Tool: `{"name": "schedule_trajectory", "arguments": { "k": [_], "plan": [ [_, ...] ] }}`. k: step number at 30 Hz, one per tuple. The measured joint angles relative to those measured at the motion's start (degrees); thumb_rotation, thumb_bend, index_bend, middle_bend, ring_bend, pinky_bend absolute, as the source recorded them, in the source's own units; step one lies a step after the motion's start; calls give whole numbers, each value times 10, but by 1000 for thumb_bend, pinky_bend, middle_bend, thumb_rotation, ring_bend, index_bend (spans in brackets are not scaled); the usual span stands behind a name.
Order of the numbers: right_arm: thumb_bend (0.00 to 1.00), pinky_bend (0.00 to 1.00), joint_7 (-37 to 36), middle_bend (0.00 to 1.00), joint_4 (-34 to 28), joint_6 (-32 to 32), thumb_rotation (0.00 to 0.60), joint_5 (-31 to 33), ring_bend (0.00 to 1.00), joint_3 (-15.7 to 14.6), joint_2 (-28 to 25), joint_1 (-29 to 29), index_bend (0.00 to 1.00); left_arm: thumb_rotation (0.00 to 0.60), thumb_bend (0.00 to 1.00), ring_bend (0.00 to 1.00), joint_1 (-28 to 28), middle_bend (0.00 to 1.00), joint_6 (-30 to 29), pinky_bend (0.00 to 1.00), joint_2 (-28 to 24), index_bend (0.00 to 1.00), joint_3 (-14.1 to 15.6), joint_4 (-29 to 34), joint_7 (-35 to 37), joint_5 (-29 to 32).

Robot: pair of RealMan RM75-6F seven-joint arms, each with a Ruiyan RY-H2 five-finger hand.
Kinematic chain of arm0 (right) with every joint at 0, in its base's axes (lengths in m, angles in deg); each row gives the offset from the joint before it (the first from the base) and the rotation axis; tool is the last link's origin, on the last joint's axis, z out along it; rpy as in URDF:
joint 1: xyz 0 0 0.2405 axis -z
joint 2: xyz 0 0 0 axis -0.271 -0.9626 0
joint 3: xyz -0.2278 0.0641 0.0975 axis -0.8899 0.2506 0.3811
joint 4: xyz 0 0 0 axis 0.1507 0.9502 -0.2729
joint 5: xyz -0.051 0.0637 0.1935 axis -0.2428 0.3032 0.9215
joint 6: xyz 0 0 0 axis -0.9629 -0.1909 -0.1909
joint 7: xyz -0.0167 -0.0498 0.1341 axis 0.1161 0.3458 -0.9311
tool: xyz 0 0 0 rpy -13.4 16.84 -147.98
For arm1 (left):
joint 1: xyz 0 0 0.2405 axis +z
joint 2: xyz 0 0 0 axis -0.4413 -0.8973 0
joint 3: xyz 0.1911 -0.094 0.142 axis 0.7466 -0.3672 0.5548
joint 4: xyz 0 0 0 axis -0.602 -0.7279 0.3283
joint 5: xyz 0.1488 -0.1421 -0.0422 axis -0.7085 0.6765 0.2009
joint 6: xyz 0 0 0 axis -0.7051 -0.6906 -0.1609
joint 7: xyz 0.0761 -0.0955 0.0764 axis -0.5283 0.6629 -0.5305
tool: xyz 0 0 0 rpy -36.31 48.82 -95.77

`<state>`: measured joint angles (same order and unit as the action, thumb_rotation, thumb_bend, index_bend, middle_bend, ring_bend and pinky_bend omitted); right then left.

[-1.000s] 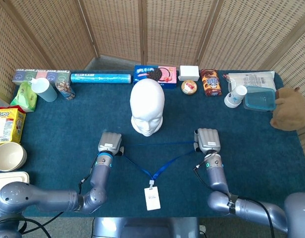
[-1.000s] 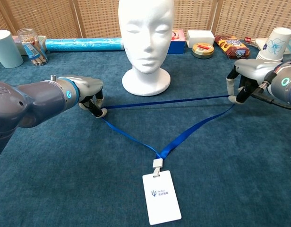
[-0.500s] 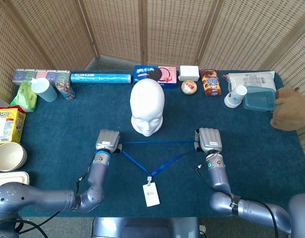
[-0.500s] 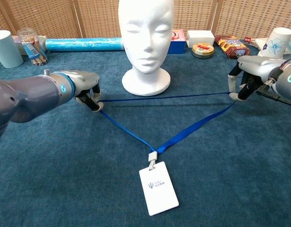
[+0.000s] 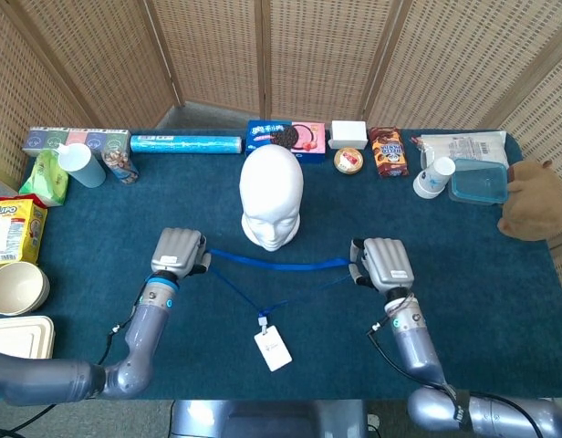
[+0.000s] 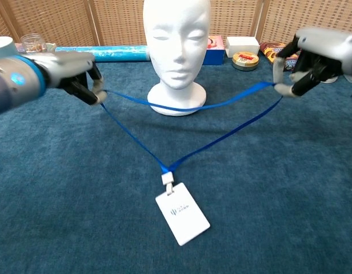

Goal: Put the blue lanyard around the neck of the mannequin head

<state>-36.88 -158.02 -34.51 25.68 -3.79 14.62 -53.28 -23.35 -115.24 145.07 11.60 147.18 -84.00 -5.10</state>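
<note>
The white mannequin head (image 5: pixel 271 198) (image 6: pixel 176 51) stands upright mid-table, facing me. A blue lanyard (image 5: pixel 279 265) (image 6: pixel 187 107) hangs stretched between my two hands as an open loop, raised off the cloth in front of the head's base. Its white badge card (image 5: pixel 272 349) (image 6: pixel 182 217) rests on the table at the front. My left hand (image 5: pixel 178 251) (image 6: pixel 79 71) pinches the strap's left end, left of the head. My right hand (image 5: pixel 379 263) (image 6: pixel 313 57) pinches the right end, right of the head.
Along the back edge lie a blue roll (image 5: pixel 186 143), biscuit boxes (image 5: pixel 286 136), a snack pack (image 5: pixel 389 151), paper cups (image 5: pixel 434 176) and a plastic tub (image 5: pixel 478 181). Cup and packets (image 5: pixel 46 173) crowd the left side. A brown plush (image 5: pixel 532 199) sits far right.
Both hands have lifted and spread apart, raising the lanyard off the table. The loop now hangs level with the head's base and the badge has slid toward the head.
</note>
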Motion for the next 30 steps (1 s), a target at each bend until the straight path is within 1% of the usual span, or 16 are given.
{"name": "schedule_trajectory", "arguments": {
  "k": [6,9,12,17,21,24,30],
  "plan": [
    [508,1000,-22,1000,-95,-23,600,-75,1000,-7,-54,22,644,428,508,1000,43,1000,-30,1000,-79,694,21,85,57,-108],
    [509,1000,-29,1000,-130,-29,600,-104,1000,-7,-77,28,649,431,509,1000,59,1000,-43,1000,-112,695,22,118,79,-141],
    [511,1000,-40,1000,-159,-31,600,-124,1000,-2,-95,31,654,433,508,1000,69,1000,-51,1000,-144,695,17,146,95,-164],
    [517,1000,-79,1000,-179,-23,600,-130,1000,14,-115,33,662,431,508,1000,80,1000,-56,1000,-186,695,1,177,117,-177],
    [520,1000,-136,1000,-186,-11,600,-132,1000,30,-131,36,664,434,508,1000,85,1000,-52,1000,-214,695,-18,196,138,-175],
    [522,1000,-165,1000,-190,3,600,-128,1000,44,-149,36,664,433,508,1000,86,1000,-47,1000,-223,695,-26,203,143,-174],
    [521,1000,-180,1000,-194,19,600,-100,1000,77,-175,23,664,432,508,1000,79,1000,-43,1000,-230,695,-41,205,142,-159]
  ]
}}
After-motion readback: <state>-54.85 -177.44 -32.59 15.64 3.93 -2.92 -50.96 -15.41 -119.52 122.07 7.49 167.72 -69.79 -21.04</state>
